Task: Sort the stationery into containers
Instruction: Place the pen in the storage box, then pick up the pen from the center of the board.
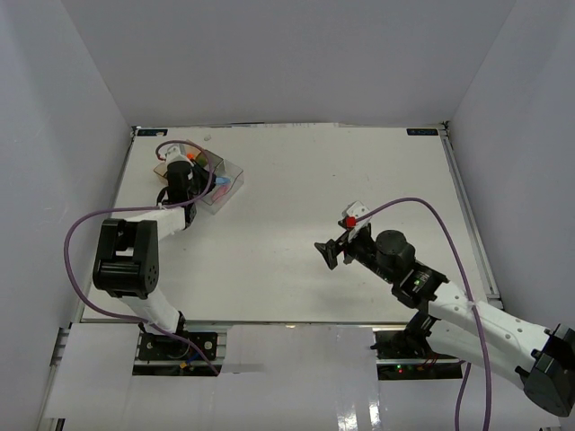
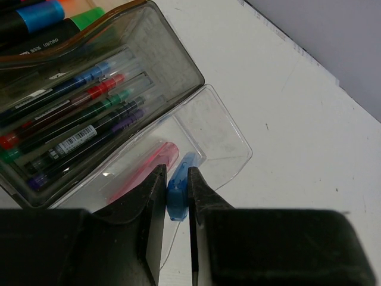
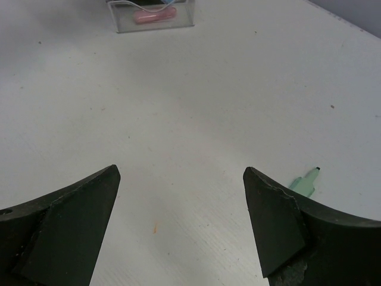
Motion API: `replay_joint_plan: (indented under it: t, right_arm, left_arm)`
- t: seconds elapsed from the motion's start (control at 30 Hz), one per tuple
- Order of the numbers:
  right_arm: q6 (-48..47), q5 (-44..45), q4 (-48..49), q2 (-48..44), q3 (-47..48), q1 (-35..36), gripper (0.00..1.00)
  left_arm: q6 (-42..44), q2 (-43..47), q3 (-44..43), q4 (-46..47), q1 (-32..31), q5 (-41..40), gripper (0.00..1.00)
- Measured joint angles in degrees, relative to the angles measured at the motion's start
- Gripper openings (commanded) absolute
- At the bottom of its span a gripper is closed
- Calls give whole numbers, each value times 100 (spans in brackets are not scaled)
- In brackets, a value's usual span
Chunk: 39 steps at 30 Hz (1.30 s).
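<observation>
- White worktop (image 1: 296,197), walled in by pale panels (image 1: 269,54) on three sides; both arms reach out from its near edge.
- At the far left corner sits the organiser tray (image 2: 172,59) — three adjoining see-through compartments, tinted amber, smoky grey and clear.
- The amber compartment holds stubby black highlighters (image 2: 41,15); blue, orange and green caps show at the edge of the left wrist view.
- In the smoky grey compartment thin pens (image 2: 77,113) lie side by side, with blue, red, green, black and purple among them.
- A pink marker (image 2: 146,167) lies flat on the floor of the clear compartment.
- The left gripper (image 2: 176,182) is clamped on a pastel blue marker (image 2: 187,163), with the fingers pressed against both of its sides.
- That marker's far end pokes over the clear compartment, just beside the pink one; whether it touches the compartment floor I cannot tell.
- The right gripper (image 3: 181,173) hangs over the bare middle-right of the worktop, well apart from the tray — fingers spread wide, nothing between them.
- A mint marker (image 3: 303,182) lies on the worktop just past the right-hand finger in the right wrist view, partly hidden by it.
</observation>
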State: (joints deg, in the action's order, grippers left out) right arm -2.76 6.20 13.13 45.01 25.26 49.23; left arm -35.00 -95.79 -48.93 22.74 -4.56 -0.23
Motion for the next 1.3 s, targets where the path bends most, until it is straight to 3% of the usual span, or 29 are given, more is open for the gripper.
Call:
replay_joint_plan:
  t: [0.27, 0.47, 0.6, 0.73, 0.97, 1.03, 1.13, 1.3]
  right_arm:
    - [396, 673, -234, 254, -63, 0, 91]
    - [645, 1110, -470, 555, -61, -13, 91]
    - [839, 1429, -678, 774, -22, -131, 92]
    - [1075, 1513, -883, 1071, 164, -511, 94]
    - [1545, 1453, -1150, 1801, 566, -1390, 100]
    - [1633, 1416, -1193, 2055, 651, -1556, 93]
    - [1775, 1397, -1248, 2417, 741, -1707, 90]
    - [1934, 1335, -1322, 3139, 955, -1729, 82]
  left_arm:
    - [-55, -39, -68, -7, 61, 2, 61]
    - [-79, -46, -79, -184, 76, 2, 75]
    - [-28, 28, -345, -765, 83, 101, 90]
    - [166, 433, -796, -1506, 83, 275, 98]
    - [616, 2037, -907, -2533, 83, 599, 98]
    - [739, 2411, -791, -2640, 83, 752, 98]
    - [892, 2802, -479, -2745, 83, 929, 98]
    - [1029, 2835, -262, -3027, 83, 1069, 98]
